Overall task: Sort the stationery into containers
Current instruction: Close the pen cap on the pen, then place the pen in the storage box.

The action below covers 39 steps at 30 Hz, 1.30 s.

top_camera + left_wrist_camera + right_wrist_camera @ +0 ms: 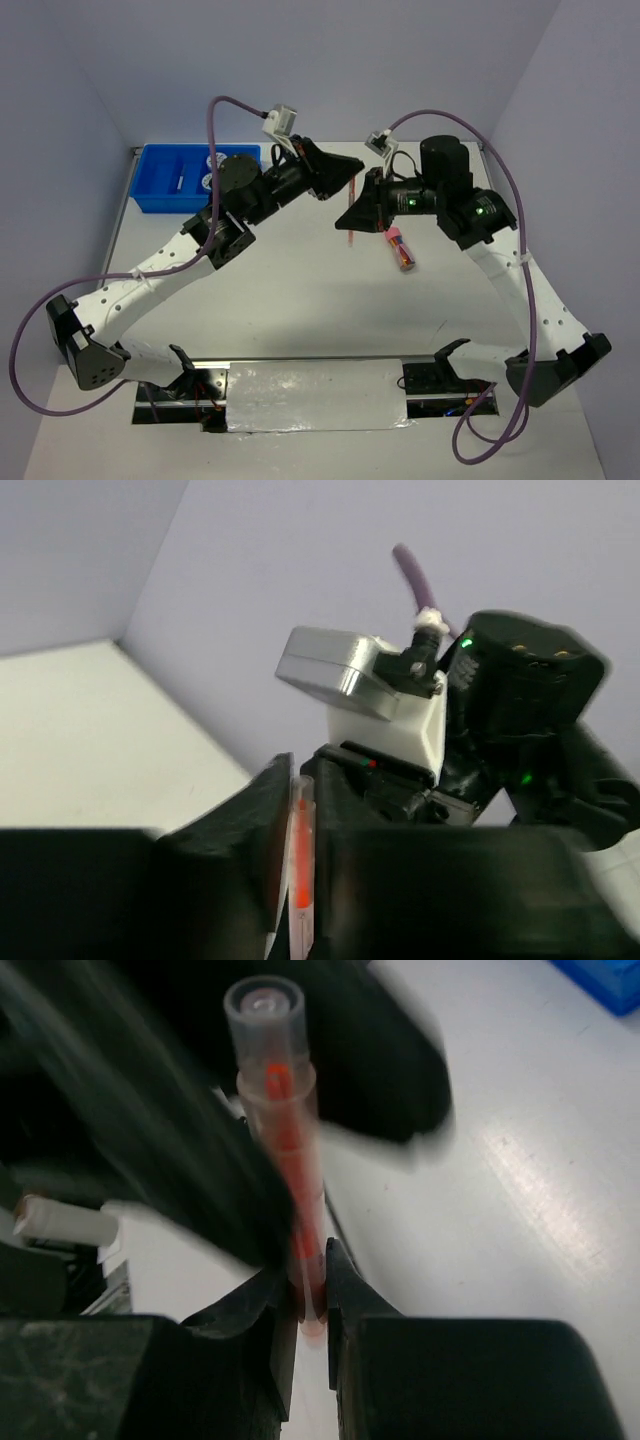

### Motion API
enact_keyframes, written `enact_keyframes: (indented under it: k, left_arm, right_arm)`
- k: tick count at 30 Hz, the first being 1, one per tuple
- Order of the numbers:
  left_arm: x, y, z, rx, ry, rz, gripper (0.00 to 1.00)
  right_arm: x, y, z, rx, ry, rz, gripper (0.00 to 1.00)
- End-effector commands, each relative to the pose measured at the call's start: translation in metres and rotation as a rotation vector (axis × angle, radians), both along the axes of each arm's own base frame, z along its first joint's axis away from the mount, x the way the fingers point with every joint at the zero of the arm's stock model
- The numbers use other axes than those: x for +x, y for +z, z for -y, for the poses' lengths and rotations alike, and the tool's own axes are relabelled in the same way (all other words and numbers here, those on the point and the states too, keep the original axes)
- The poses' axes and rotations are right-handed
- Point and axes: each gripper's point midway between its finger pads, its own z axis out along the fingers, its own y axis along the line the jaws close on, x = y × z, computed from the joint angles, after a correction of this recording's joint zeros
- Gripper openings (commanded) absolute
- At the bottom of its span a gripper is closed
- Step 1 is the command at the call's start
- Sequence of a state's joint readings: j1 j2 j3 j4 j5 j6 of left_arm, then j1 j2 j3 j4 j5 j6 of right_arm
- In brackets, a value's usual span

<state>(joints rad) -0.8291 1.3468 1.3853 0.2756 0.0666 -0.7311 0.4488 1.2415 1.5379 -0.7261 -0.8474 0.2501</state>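
Note:
A thin clear pen with an orange core (285,1130) is held upright between my two grippers above the middle of the table. My right gripper (312,1295) is shut on its lower end. My left gripper (298,830) is partly open around the same orange pen (301,860) higher up. In the top view the left gripper (350,176) and the right gripper (350,213) meet tip to tip, and the pen's end (351,236) pokes out below them. The blue compartment tray (160,195) stands at the far left and holds two round discs (213,161) and a silver pen (177,182).
A small bundle of stationery with pink and orange ends (402,250) lies on the table under the right arm. A corner of the blue tray (612,982) shows in the right wrist view. Grey walls close in the back and sides.

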Motion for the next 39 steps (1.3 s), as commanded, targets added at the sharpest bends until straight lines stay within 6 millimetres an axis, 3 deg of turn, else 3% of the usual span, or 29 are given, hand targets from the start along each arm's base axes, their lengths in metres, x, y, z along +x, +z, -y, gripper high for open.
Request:
enact_keyframes:
  k: [1, 3, 5, 9, 13, 14, 15, 16, 17, 18, 19, 20, 21, 22, 23, 24, 25, 26, 27, 28, 29, 31, 33, 34, 35, 36, 37, 38, 39]
  left_arm:
    - [-0.069, -0.094, 0.034, 0.316, -0.341, -0.209, 0.36]
    - [-0.064, -0.068, 0.031, 0.255, -0.335, -0.16, 0.4]
    - [-0.065, -0.056, 0.033, 0.228, -0.352, -0.127, 0.44]
    - [-0.07, -0.056, 0.03, 0.207, -0.367, -0.119, 0.43]
    - [-0.074, -0.067, 0.026, 0.21, -0.38, -0.145, 0.22]
    - [-0.075, -0.07, 0.027, 0.212, -0.388, -0.148, 0.06]
    - [-0.075, -0.075, 0.026, 0.224, -0.388, -0.158, 0.0]
    - [-0.067, -0.08, 0.024, 0.241, -0.342, -0.171, 0.0]
    - [-0.055, -0.088, 0.018, 0.282, -0.288, -0.175, 0.0]
    - [-0.044, -0.099, 0.006, 0.346, -0.223, -0.229, 0.0]
    - [-0.02, -0.107, -0.01, 0.387, -0.102, -0.26, 0.0]
    - [0.016, -0.12, -0.04, 0.443, 0.025, -0.288, 0.0]
    - [0.037, -0.121, -0.063, 0.474, 0.121, -0.305, 0.0]
    - [0.059, -0.144, -0.095, 0.56, 0.25, -0.369, 0.0]
    - [0.091, -0.147, -0.142, 0.616, 0.394, -0.368, 0.0]
    - [0.107, -0.156, -0.169, 0.673, 0.482, -0.378, 0.0]
    - [0.134, -0.171, -0.218, 0.804, 0.659, -0.378, 0.0]
    - [0.145, -0.174, -0.24, 0.856, 0.738, -0.374, 0.0]
    - [0.157, -0.179, -0.261, 0.903, 0.796, -0.372, 0.0]
    - [0.174, -0.195, -0.277, 0.955, 0.841, -0.396, 0.0]
    - [0.191, -0.187, -0.31, 0.969, 0.926, -0.381, 0.0]
    - [0.218, -0.205, -0.335, 1.041, 0.96, -0.392, 0.0]
    - [0.243, -0.193, -0.36, 1.041, 1.043, -0.351, 0.0]
    - [0.256, -0.209, -0.367, 1.1, 1.044, -0.354, 0.0]
    - [0.268, -0.196, -0.37, 1.08, 1.087, -0.317, 0.0]
    - [0.274, -0.199, -0.378, 1.132, 1.119, -0.309, 0.0]
    - [0.285, -0.215, -0.38, 1.183, 1.107, -0.314, 0.0]
    - [0.294, -0.207, -0.383, 1.176, 1.14, -0.293, 0.0]
    - [0.301, -0.219, -0.387, 1.2, 1.144, -0.308, 0.0]
  right_arm:
    - [0.031, 0.067, -0.009, 0.182, -0.135, 0.384, 0.0]
    - [0.027, 0.052, -0.009, 0.178, -0.139, 0.353, 0.0]
    - [0.021, 0.051, -0.005, 0.185, -0.152, 0.344, 0.0]
    - [0.014, 0.046, -0.001, 0.185, -0.159, 0.337, 0.0]
    - [0.009, 0.046, 0.0, 0.192, -0.147, 0.329, 0.0]
    - [0.008, 0.047, -0.001, 0.196, -0.144, 0.33, 0.0]
    - [0.008, 0.046, -0.001, 0.195, -0.141, 0.326, 0.02]
    - [0.009, 0.046, -0.001, 0.191, -0.145, 0.325, 0.12]
    - [0.011, 0.043, 0.0, 0.183, -0.157, 0.317, 0.3]
    - [0.012, 0.04, 0.004, 0.176, -0.175, 0.315, 0.77]
    - [0.017, 0.036, 0.008, 0.16, -0.211, 0.311, 0.99]
    - [0.024, 0.025, 0.017, 0.131, -0.25, 0.287, 1.0]
    - [0.027, 0.012, 0.022, 0.105, -0.277, 0.262, 1.0]
    - [0.029, 0.004, 0.033, 0.077, -0.326, 0.257, 1.0]
    - [0.028, -0.007, 0.042, 0.055, -0.363, 0.249, 1.0]
    - [0.03, -0.015, 0.048, 0.031, -0.397, 0.241, 1.0]
    - [0.03, -0.026, 0.054, -0.002, -0.434, 0.221, 1.0]
    - [0.029, -0.04, 0.058, -0.023, -0.45, 0.192, 1.0]
    - [0.022, -0.04, 0.061, -0.016, -0.457, 0.194, 1.0]
    - [0.018, -0.043, 0.062, -0.013, -0.456, 0.177, 1.0]
    - [0.012, -0.053, 0.062, -0.019, -0.445, 0.153, 1.0]
    - [-0.002, -0.052, 0.065, 0.007, -0.437, 0.146, 1.0]
    - [-0.015, -0.054, 0.066, 0.026, -0.421, 0.125, 1.0]
    - [-0.021, -0.056, 0.066, 0.027, -0.41, 0.114, 1.0]
    - [-0.028, -0.057, 0.067, 0.033, -0.398, 0.112, 1.0]
    - [-0.033, -0.058, 0.067, 0.035, -0.385, 0.096, 1.0]
    - [-0.038, -0.064, 0.067, 0.028, -0.378, 0.075, 1.0]
    - [-0.043, -0.064, 0.069, 0.032, -0.373, 0.077, 1.0]
    - [-0.046, -0.068, 0.069, 0.028, -0.367, 0.063, 1.0]
